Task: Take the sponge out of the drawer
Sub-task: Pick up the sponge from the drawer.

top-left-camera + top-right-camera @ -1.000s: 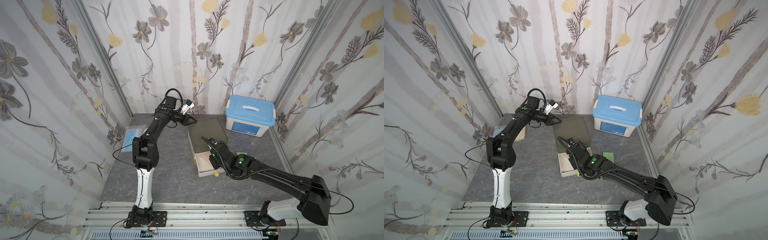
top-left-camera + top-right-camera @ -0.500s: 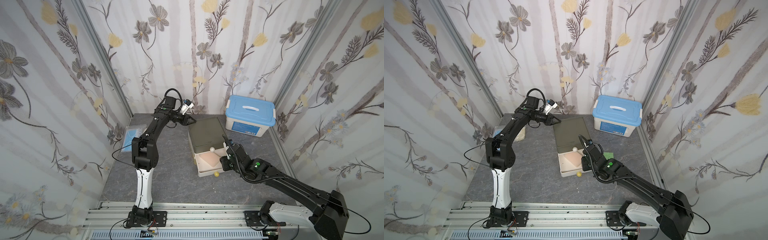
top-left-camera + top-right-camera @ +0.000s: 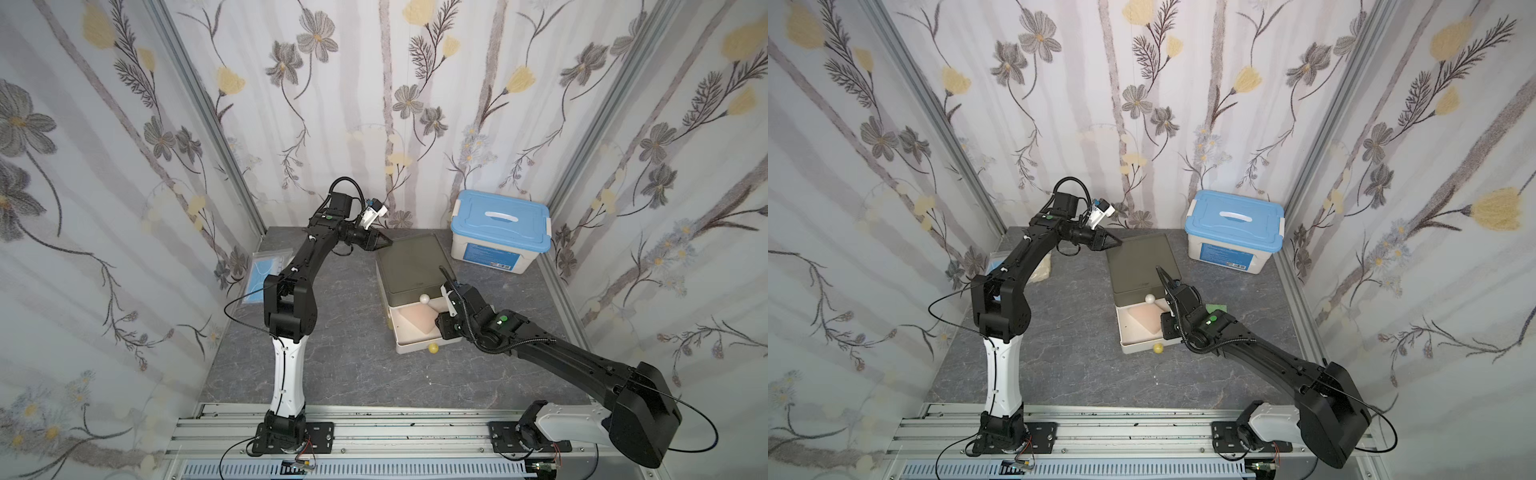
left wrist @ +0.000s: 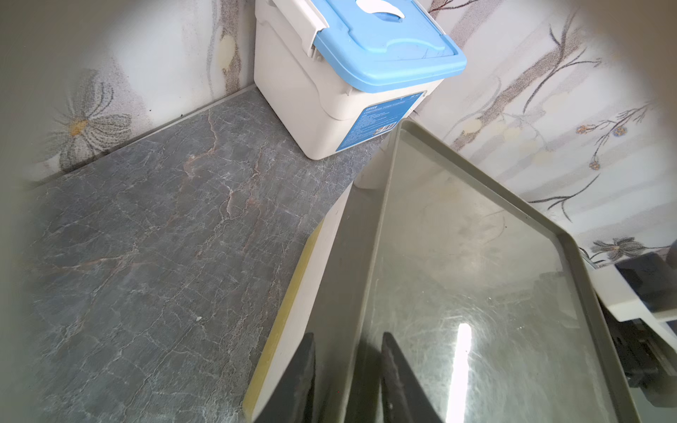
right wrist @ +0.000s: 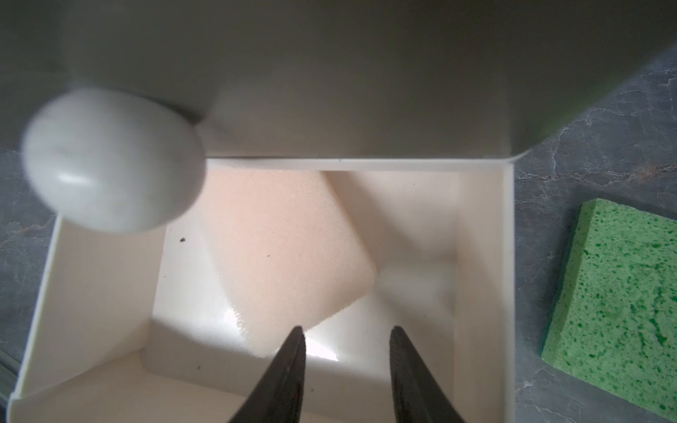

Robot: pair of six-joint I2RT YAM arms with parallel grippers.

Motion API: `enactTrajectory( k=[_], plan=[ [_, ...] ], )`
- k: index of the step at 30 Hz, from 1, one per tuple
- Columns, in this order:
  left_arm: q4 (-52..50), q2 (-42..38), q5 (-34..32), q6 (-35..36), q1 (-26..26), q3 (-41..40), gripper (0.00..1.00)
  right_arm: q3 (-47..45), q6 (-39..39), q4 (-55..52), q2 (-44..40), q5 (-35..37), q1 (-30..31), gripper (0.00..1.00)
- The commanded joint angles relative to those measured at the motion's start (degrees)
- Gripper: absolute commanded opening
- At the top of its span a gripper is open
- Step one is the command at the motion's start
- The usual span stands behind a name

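The right claw (image 5: 346, 331) is hanging over the open drawer (image 5: 483, 256), low centre of its wrist frame. Its jaws are standing apart with nothing between them. The sponge (image 5: 285, 249), pale pink, is lying tilted inside the drawer at mid-frame, one corner pointing at the tips. The left claw (image 4: 348, 337) is clamping the rim of the cabinet (image 4: 476, 274) at the bottom of its own frame, steadying it, I reckon.

What's worrying me is that the gap is looking narrow for that slab. A grab at the corner may be pinching only soft foam and slipping. A finger going down could also be catching the drawer wall, or the white knob (image 5: 110, 164) at upper left. A green sponge (image 5: 622, 293) is sitting on the table (image 5: 586, 128) at right, outside the drawer, an easy wrong target.

The bin (image 4: 322, 91) is wearing a blue label (image 4: 381, 121), but its print is too small to read.
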Motion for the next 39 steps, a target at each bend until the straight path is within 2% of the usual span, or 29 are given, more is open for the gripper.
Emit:
enactTrajectory(
  k=[1,14,30,32,39],
  plan=[
    [-5.6,1.0,-4.1,1.6,0.2,0.1,0.31,0.8,-1.8,3.1,1.5,-1.3,-0.6,0.40],
    [-6.7,2.5,-4.4,1.7,0.2,1.9,0.31,1.0,-0.5,6.0,0.6,-3.6,-2.9,0.40],
    [-7.2,2.3,-4.3,2.3,0.5,1.9,0.31,1.4,1.3,7.8,4.9,-1.9,-2.7,0.37],
    [-7.2,2.3,-4.2,2.3,0.6,1.9,0.31,1.6,1.1,7.3,5.0,-1.4,-2.7,0.35],
    [-7.4,2.1,-4.3,2.5,0.7,1.8,0.31,1.9,1.1,7.3,5.5,-0.5,-2.8,0.17]
  ],
)
